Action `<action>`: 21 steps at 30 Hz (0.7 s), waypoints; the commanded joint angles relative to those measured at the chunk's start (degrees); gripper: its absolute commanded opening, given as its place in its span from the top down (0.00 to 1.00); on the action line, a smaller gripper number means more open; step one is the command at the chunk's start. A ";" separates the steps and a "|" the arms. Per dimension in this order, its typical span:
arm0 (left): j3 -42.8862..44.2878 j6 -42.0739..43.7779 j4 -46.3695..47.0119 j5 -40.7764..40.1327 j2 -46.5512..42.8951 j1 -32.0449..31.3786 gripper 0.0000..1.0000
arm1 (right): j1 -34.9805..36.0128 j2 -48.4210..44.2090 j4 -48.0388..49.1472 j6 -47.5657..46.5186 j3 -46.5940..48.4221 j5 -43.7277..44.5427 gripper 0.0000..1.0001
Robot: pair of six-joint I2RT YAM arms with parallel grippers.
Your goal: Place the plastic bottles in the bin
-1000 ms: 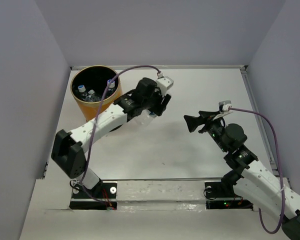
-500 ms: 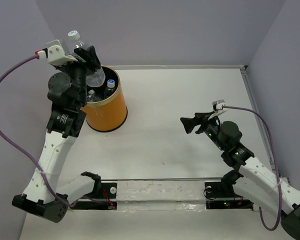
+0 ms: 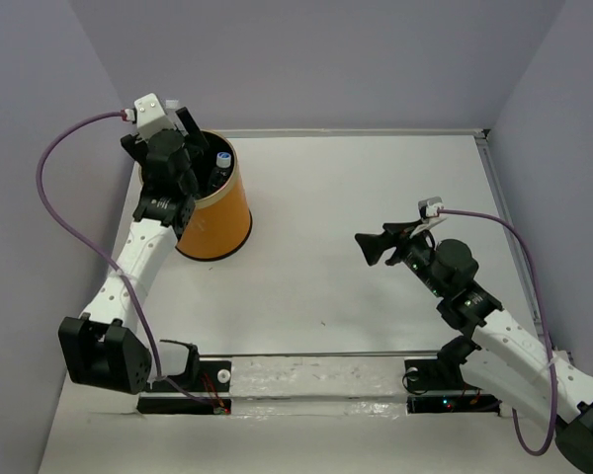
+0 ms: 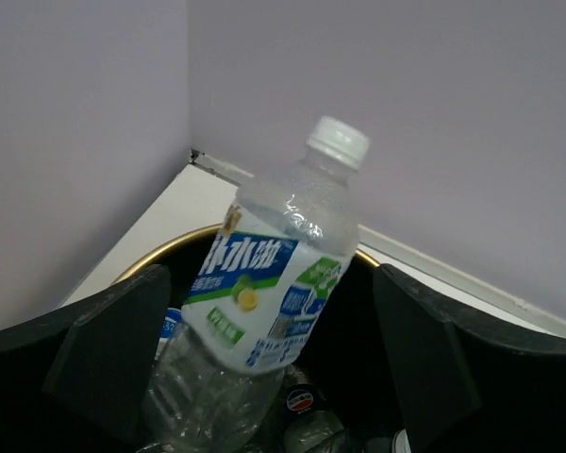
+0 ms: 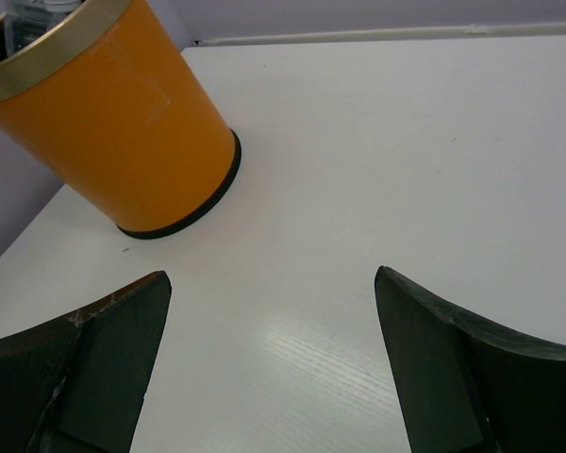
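A clear plastic bottle (image 4: 281, 255) with a white cap and a blue-and-white label is leaning in the mouth of the orange bin (image 3: 217, 212). Its lower end is sitting down among other bottles (image 4: 203, 406) inside. The left gripper (image 4: 269, 283) is hovering just above the bin, jaws spread wide either side of the bottle and seemingly not touching it. This looks like the release step, so next the arm would need to lift clear of the bin. The right gripper (image 3: 368, 247) is hanging wide open and empty, well to the right of the bin.
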 commanded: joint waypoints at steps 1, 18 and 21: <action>1.42 0.44 4.90 -1.27 -6.16 0.19 0.01 | -0.27 -0.87 3.74 -0.61 1.47 -1.27 0.06; -2.97 0.96 -9.33 24.41 -25.32 -12.82 0.01 | -0.27 -2.36 4.98 0.36 6.12 -3.91 0.10; -5.34 1.06 -12.31 22.66 -28.58 -12.82 0.01 | -0.27 -2.63 5.06 0.09 7.18 -5.05 0.13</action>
